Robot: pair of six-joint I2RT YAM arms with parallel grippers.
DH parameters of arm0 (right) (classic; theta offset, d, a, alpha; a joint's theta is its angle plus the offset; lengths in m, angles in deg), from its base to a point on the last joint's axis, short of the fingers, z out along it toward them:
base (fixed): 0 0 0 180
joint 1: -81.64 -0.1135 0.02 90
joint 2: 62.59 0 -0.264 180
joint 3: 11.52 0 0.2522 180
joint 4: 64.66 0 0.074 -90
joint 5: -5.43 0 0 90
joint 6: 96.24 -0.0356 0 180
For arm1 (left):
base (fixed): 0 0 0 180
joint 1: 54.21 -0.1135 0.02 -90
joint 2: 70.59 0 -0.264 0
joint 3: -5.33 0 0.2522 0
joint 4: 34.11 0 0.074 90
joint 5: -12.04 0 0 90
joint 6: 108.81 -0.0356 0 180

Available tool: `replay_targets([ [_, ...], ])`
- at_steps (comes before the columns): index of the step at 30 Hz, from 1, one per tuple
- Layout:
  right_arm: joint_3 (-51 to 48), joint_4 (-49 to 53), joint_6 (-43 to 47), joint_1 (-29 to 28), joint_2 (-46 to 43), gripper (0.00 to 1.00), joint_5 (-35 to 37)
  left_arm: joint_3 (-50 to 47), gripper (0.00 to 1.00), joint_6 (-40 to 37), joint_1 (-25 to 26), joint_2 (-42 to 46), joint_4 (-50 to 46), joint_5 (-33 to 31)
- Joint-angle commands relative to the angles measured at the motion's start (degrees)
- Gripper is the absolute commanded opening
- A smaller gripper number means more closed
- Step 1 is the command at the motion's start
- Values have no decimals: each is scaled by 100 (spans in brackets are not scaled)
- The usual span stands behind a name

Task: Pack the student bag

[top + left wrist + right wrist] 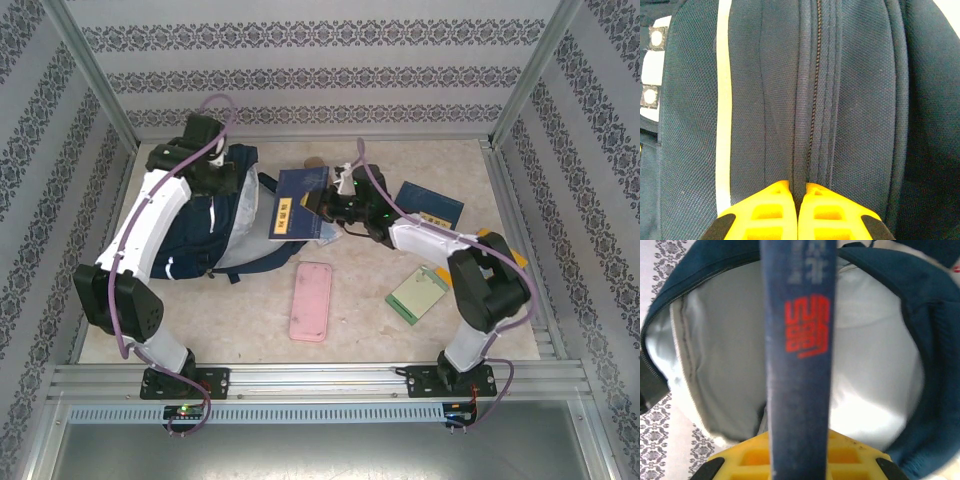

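Right hand (800, 452) clamps red-lettered book (800, 340) facing student bag (922, 340).

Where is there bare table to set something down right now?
Bare tabletop lies between the pink case and the green notebook, and along the near edge in front of the student bag. Crowded: mid-table, where the right claw holds a navy book at the bag's open mouth; a second navy book lies right of it.

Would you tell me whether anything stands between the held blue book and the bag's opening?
Nothing visible does: the blue book in the right gripper points at the open grey-lined mouth of the student bag.
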Motion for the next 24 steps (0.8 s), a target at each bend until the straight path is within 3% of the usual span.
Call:
replay_targets([
  [1,529,-871,-395,-245,433,0,99,325,0,116,-273,334,532,1059],
  [13,2718,-1187,-1029,-1126,2565,0,620,424,0,329,-847,478,806,2393],
  [24,5082,-550,-1599,-1581,4612,0,887,391,0,580,-869,438,963,2669],
])
